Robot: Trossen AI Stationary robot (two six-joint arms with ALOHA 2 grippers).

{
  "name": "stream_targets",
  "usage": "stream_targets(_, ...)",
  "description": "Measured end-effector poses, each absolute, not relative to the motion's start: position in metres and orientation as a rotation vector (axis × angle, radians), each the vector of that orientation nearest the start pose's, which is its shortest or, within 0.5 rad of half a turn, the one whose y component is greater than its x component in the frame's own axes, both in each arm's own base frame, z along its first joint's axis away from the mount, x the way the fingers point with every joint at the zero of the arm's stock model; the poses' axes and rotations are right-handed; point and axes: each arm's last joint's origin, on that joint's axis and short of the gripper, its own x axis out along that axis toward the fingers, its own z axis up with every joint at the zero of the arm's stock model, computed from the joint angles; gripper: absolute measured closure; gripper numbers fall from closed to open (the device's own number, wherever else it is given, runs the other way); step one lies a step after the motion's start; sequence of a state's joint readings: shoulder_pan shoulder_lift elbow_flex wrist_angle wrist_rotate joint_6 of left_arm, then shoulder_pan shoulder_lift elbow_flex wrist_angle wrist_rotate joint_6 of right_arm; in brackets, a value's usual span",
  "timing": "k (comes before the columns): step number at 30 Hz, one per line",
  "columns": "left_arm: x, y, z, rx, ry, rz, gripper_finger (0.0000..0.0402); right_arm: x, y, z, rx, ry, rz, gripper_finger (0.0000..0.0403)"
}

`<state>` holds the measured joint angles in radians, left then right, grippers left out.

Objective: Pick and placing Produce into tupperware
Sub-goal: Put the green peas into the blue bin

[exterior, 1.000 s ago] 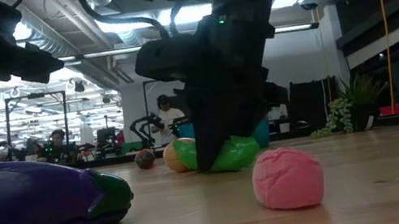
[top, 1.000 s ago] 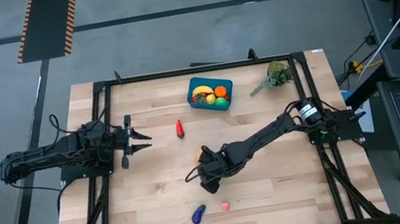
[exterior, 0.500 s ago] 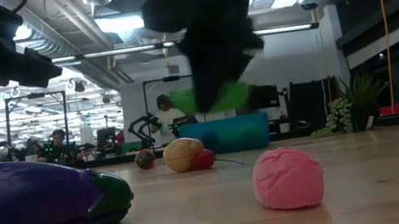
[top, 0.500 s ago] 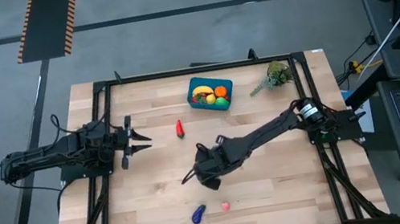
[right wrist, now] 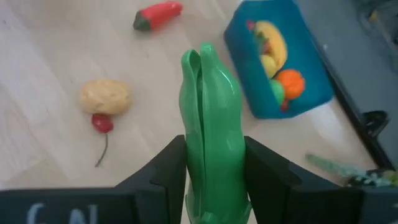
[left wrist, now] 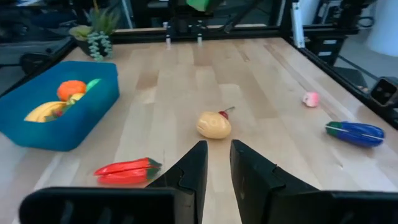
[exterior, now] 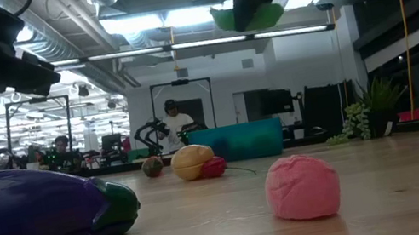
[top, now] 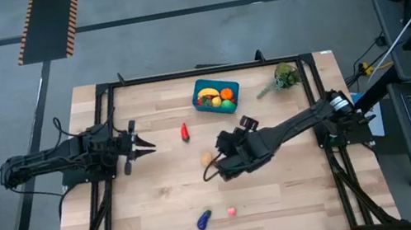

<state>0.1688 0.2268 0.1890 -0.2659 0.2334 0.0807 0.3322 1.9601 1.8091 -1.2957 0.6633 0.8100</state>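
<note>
Produce lies scattered over the wooden counter (top: 159,189), and some of it already sits in the teal-blue tupperware (top: 216,96) near the far edge: a banana (right wrist: 272,38), an orange piece (right wrist: 291,82) and something green beside them. The right end effector (right wrist: 212,163) is raised above the middle of the counter and is clamped on a long green vegetable (right wrist: 210,118), which stands up between its two fingers; in the low view that green piece (exterior: 248,17) hangs high above the surface. Below it, on the counter, a tan potato (top: 207,158) rests touching a small red cherry (right wrist: 101,123) with a thin stem. A red chili pepper (top: 184,132) lies nearer the left arm, between it and the tupperware. Towards the near edge a purple eggplant (top: 204,220) and a pink piece (top: 231,210) lie just beside each other. A leafy plant sprig (top: 283,78) sits to the right of the tupperware. The left end effector (left wrist: 214,168) hovers at the left side of the counter, its fingers (left wrist: 194,171) narrowly apart with nothing between them.
</note>
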Motion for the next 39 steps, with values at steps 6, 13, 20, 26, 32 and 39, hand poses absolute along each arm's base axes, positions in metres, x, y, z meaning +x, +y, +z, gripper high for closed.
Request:
stream_targets(6,0.101,0.01,0.185,0.016,0.294,-0.097,0.0346,0.358,0.113,0.275,-0.026,0.998,-0.805,0.0269)
stream_targets(13,0.101,0.01,0.185,0.016,0.296,-0.097,0.0355,0.347,0.122,0.224,0.02,0.981,-0.859,0.0269)
stream_targets(20,0.101,0.01,0.185,0.016,0.296,-0.096,0.0364,0.348,0.122,0.191,0.095,0.898,-0.845,0.0269)
stream_targets(26,0.101,0.01,0.185,0.015,0.296,-0.096,0.0372,0.353,0.12,0.18,0.131,0.768,-0.731,0.0269)
stream_targets(32,0.101,0.01,0.185,0.015,0.296,-0.096,0.0379,0.353,0.109,0.183,0.145,0.538,-0.59,0.0269)
stream_targets(39,0.101,0.01,0.185,0.014,0.297,-0.097,0.0388,0.329,0.087,0.188,0.175,0.357,-0.453,0.0269)
